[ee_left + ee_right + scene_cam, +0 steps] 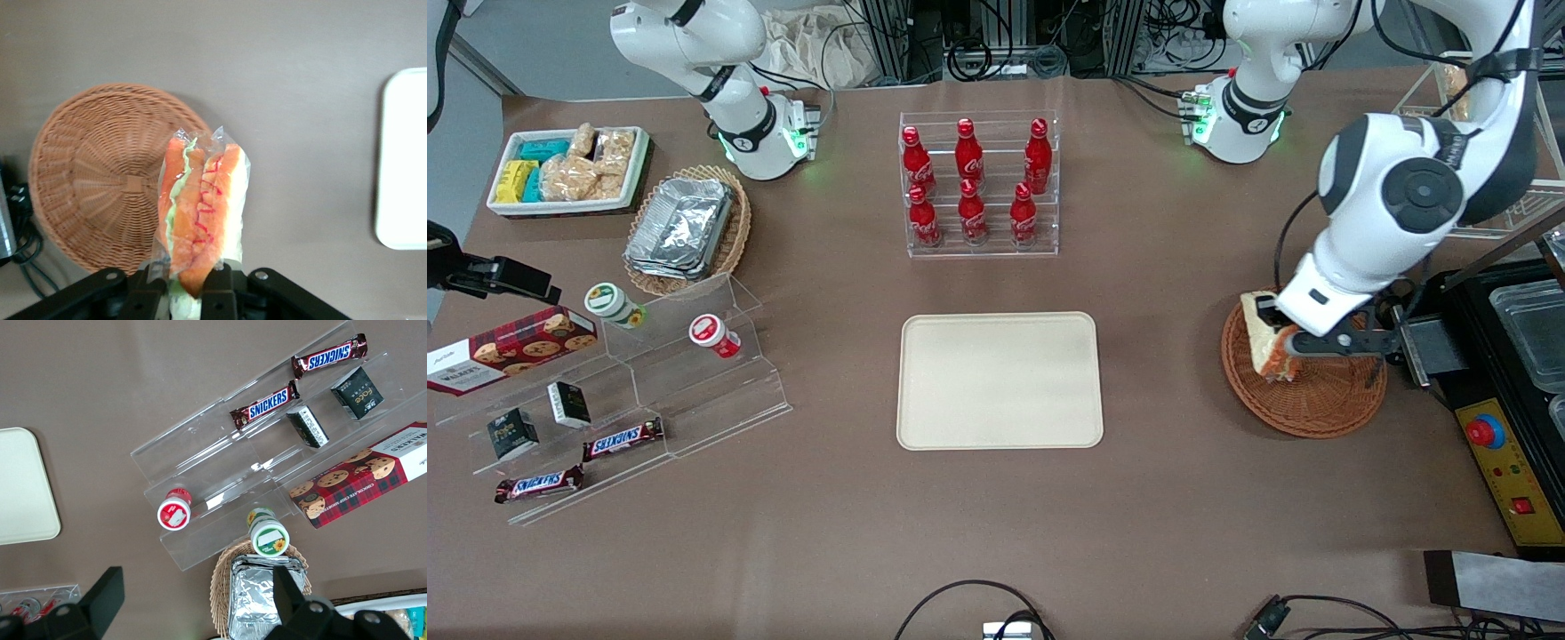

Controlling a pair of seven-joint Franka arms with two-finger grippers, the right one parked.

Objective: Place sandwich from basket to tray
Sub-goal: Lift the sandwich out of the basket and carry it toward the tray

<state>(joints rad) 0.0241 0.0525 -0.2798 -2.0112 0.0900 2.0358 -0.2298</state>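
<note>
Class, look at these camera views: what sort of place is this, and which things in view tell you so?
Probably a robotics lab set up as a mock snack shop. Coke bottles in a clear rack, Snickers bars on acrylic steps, cabling at the table's edge. The gripper, shut on the sandwich, is above the basket, with the tray bare.

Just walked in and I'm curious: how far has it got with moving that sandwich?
The pick-up looks done: the tool is shut on the sandwich and holds it above the basket, which now looks empty in the wrist view. In hand is the carry. Left to do: bring it over the tray, which has nothing on it yet, set it down and let go.
</note>
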